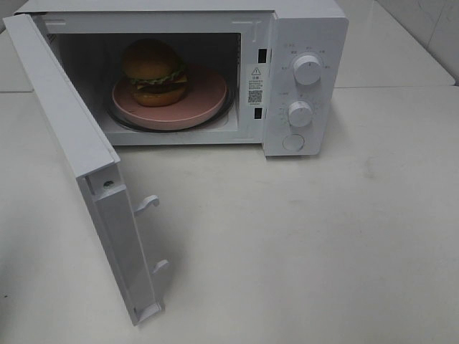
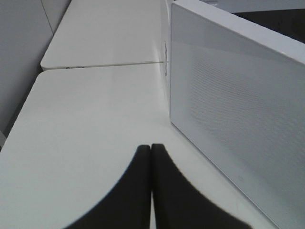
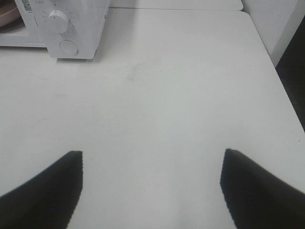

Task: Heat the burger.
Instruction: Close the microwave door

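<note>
The burger [image 1: 155,72], with a golden-brown bun, green lettuce and dark patty, sits on a round pink plate [image 1: 204,95] inside the white microwave [image 1: 305,43]. The microwave door [image 1: 79,154] stands wide open toward the front left. Neither gripper shows in the exterior high view. In the left wrist view my left gripper [image 2: 151,149] is shut and empty, low over the table beside the outer face of the door [image 2: 233,109]. In the right wrist view my right gripper [image 3: 151,160] is open and empty over bare table, well away from the microwave [image 3: 71,24].
The microwave has two knobs [image 1: 307,69] [image 1: 300,113] and a round button [image 1: 292,142] on its right panel. Two latch hooks [image 1: 147,204] stick out from the door's edge. The white table [image 1: 323,244] ends at an edge on the right [image 3: 281,90].
</note>
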